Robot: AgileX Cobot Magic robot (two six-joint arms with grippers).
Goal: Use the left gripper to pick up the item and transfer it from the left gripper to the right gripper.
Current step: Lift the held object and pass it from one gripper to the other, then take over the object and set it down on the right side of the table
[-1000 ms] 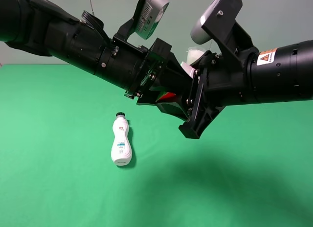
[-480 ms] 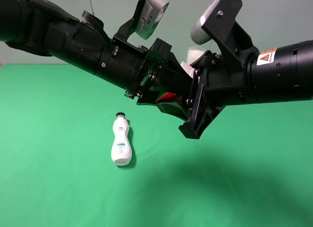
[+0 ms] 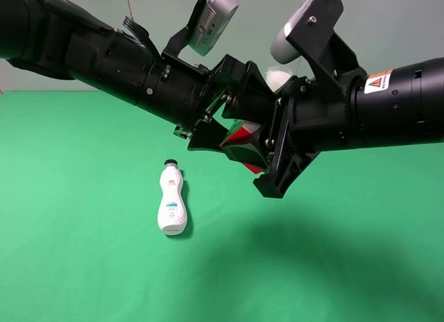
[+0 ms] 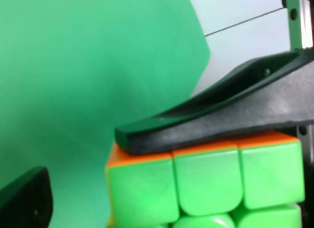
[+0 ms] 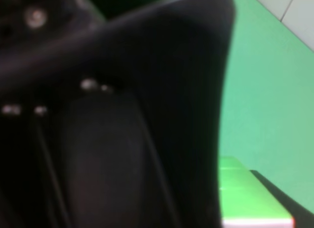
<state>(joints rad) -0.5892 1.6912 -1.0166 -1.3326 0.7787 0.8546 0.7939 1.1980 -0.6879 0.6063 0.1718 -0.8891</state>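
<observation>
Exterior high view: left tool [image 3: 243, 119] released; right tool [image 3: 262, 145], orange warning-triangle label [image 3: 378, 80], grasps cube [image 3: 241, 136].

left pincer [image 3: 251, 112] spread open, cube [image 3: 242, 137] uncovered

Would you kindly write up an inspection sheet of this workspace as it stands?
Surface: green cloth, smooth.
Job's things: cube held in the air between the arms.
Clutter: white bottle lying on its side; white object partly hidden behind the arms.
Tools: left tool open, visible finger apart from the cube; right tool shut on the cube.
Cables: bundle on the left arm.
Surroundings: pale wall.
</observation>
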